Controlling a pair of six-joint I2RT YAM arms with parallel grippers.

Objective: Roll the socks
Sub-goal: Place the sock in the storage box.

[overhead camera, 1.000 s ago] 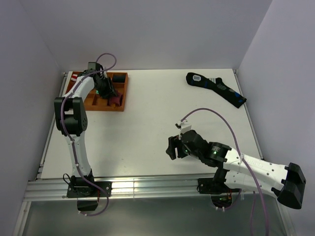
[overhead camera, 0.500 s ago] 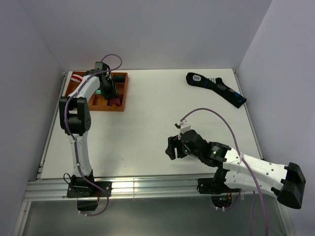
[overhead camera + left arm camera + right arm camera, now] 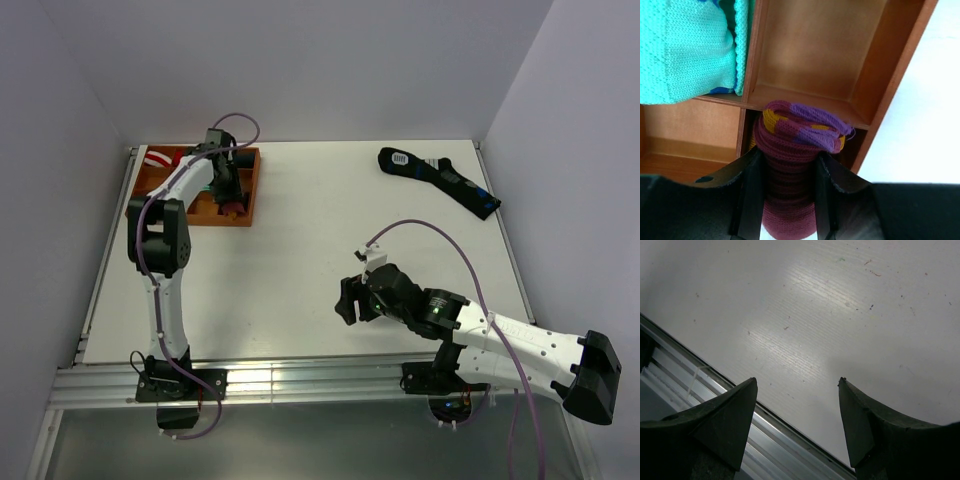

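The rolled maroon sock (image 3: pixel 790 150), with purple cuff and orange bits on top, sits between the fingers of my left gripper (image 3: pixel 785 170), which is shut on it. It hangs over the near right compartment of the brown wooden tray (image 3: pixel 890 90). From above, the left gripper (image 3: pixel 232 192) is over the tray's right side (image 3: pixel 252 190), and a bit of the maroon sock (image 3: pixel 236 207) shows. My right gripper (image 3: pixel 797 385) is open and empty over the bare table near its front edge; in the top view it (image 3: pixel 347 300) is at centre right.
A teal knit bundle (image 3: pixel 685 50) fills the tray compartment to the left. A red and white striped bundle (image 3: pixel 160 158) lies at the tray's far left. A long black sock with blue marks (image 3: pixel 440 180) lies at the back right. The metal rail (image 3: pixel 300 385) runs along the table's front.
My left gripper has turned in place over the tray, still holding the sock. The right arm has not moved.
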